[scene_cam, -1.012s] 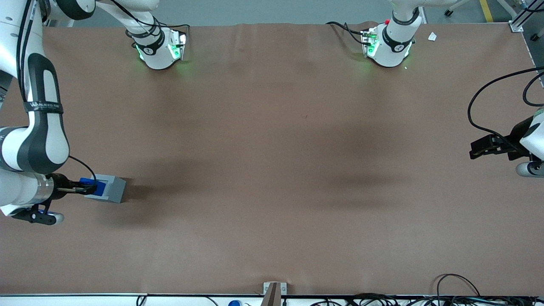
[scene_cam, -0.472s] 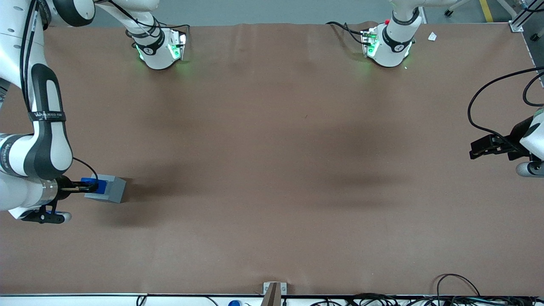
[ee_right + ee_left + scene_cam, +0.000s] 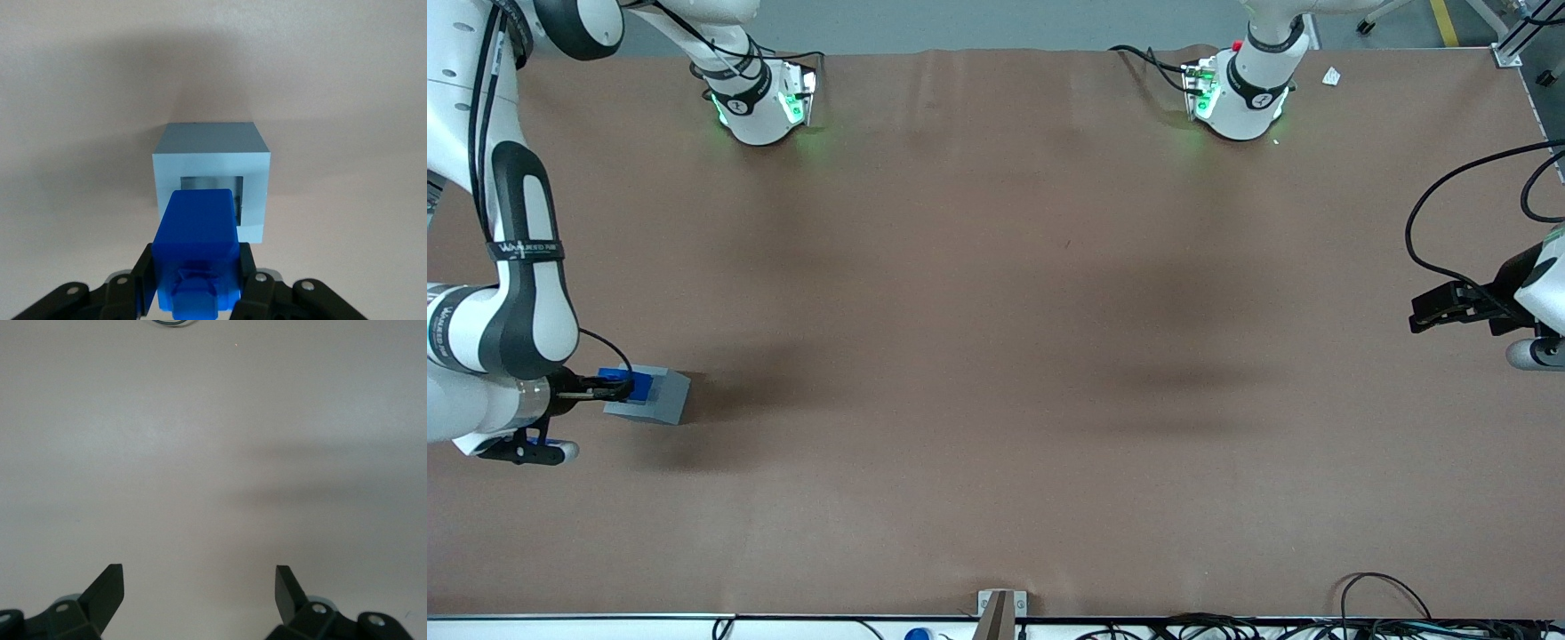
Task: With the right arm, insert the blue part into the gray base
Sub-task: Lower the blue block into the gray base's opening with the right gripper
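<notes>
Your gripper (image 3: 197, 283) is clamped on the blue part (image 3: 198, 240), one finger (image 3: 145, 277) on each side of it, so the part sits right between the fingertips and sticks out past them toward the base (image 3: 210, 179). In the wrist view you see the part's leading end overlapping the base's square recess (image 3: 212, 187), lined up with it; whether it has entered the opening or only hovers at it, you cannot tell. From the front, the gripper (image 3: 609, 388) is at the working arm's end of the table (image 3: 996, 356), reaching down from the right arm (image 3: 507, 293), with the blue part (image 3: 624, 384) held at the base's (image 3: 660, 396) open face. The base rests on the brown table surface, with the part touching or just beside it on the gripper's side. The base casts a soft shadow toward the table's middle.
</notes>
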You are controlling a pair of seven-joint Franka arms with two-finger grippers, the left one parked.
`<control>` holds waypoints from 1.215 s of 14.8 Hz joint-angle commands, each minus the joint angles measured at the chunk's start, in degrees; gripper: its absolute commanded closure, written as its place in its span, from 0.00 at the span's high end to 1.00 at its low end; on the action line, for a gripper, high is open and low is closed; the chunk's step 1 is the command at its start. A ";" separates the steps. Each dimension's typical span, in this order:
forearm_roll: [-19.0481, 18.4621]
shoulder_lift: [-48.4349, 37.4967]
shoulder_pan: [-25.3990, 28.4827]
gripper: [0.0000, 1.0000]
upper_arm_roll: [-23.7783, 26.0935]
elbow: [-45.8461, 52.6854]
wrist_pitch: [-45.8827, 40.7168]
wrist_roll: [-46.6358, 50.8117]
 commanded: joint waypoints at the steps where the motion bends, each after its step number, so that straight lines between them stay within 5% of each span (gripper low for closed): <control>1: 0.13 -0.05 -1.72 0.00 0.83 -0.73 -0.58 0.30; 18: 2.77 2.41 -1.99 0.00 0.92 -0.12 0.47 1.62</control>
